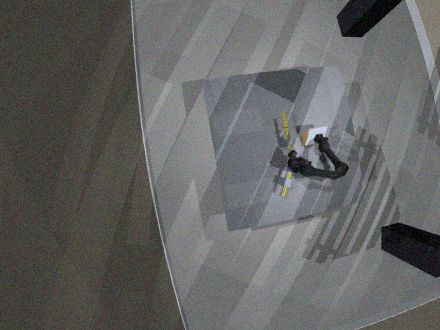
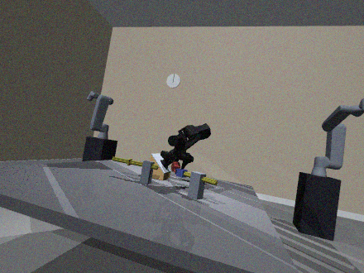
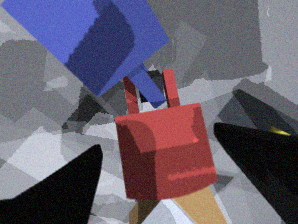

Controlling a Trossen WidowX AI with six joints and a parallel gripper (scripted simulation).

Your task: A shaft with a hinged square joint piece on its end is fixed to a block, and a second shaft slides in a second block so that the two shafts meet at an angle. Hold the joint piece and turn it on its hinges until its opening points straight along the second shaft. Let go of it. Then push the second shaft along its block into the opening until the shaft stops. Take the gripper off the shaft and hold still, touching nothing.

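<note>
The red square joint piece hangs by two arms on the blue end piece of the first yellow shaft, which is held in a grey block. The second yellow shaft passes through another grey block, at an angle to the first. My gripper is open, its fingers on either side of the joint piece in the wrist view, with a gap at each side. The piece's opening cannot be made out. In the top view the arm hides the piece.
An orange and white wedge-shaped object stands close behind the joint piece, near the fingers. Two black pedestals with grey arms stand farther away.
</note>
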